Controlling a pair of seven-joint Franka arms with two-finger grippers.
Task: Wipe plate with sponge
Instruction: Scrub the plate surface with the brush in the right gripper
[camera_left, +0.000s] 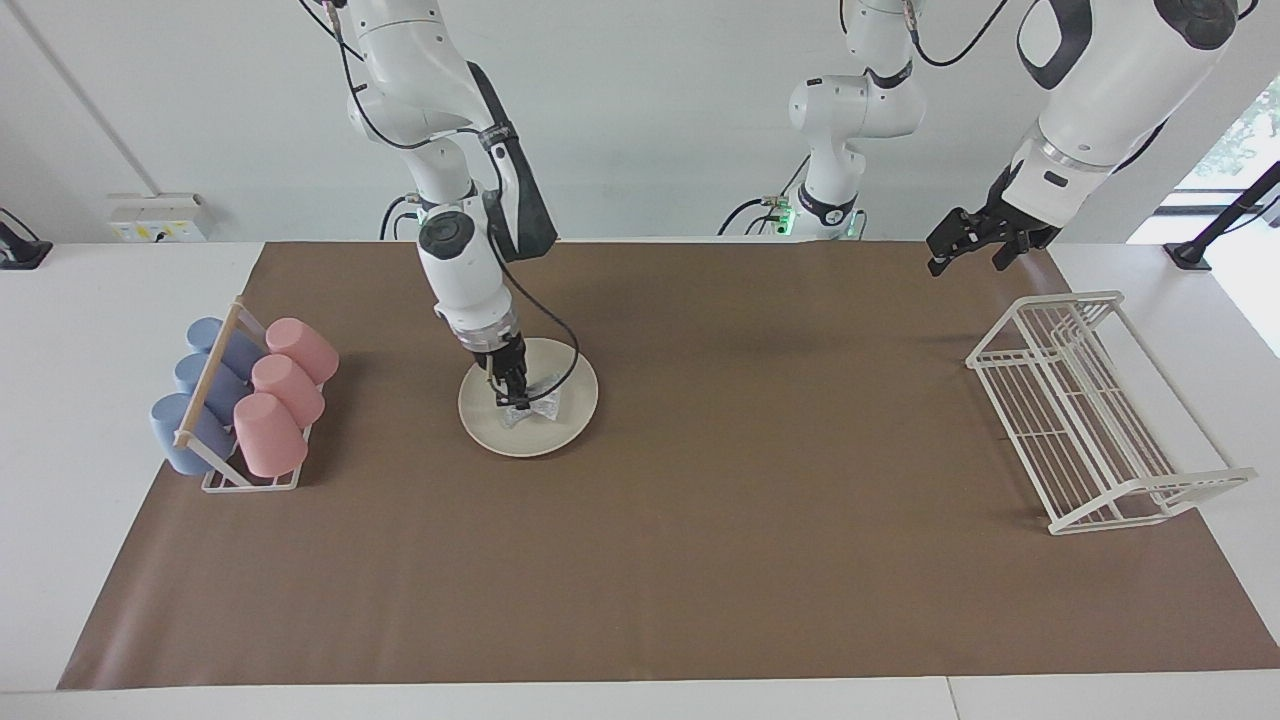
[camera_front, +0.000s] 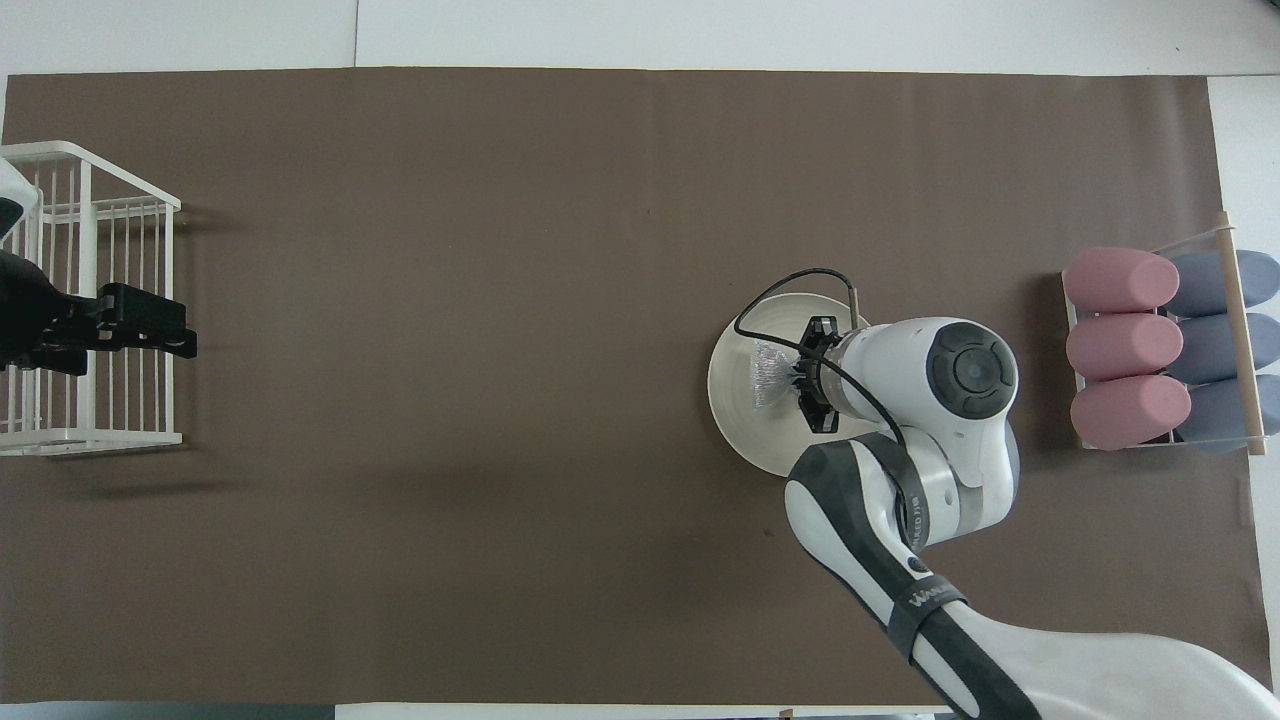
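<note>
The right hand (camera_left: 517, 402) pinches the sponge (camera_left: 531, 410) down on the plate (camera_left: 570, 415) near its centre — bare plate lies all round it, widest toward eleven o'clock in the facing view — while the left hand (camera_left: 966, 244), spread, waits above the desk's edge.

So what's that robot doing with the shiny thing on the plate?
It's wiping. The right gripper is shut on the sponge and presses it onto the plate, which sits on the brown mat beside the holder of pink and blue cups. The left gripper waits open in the air, near the white wire rack at the left arm's end.
</note>
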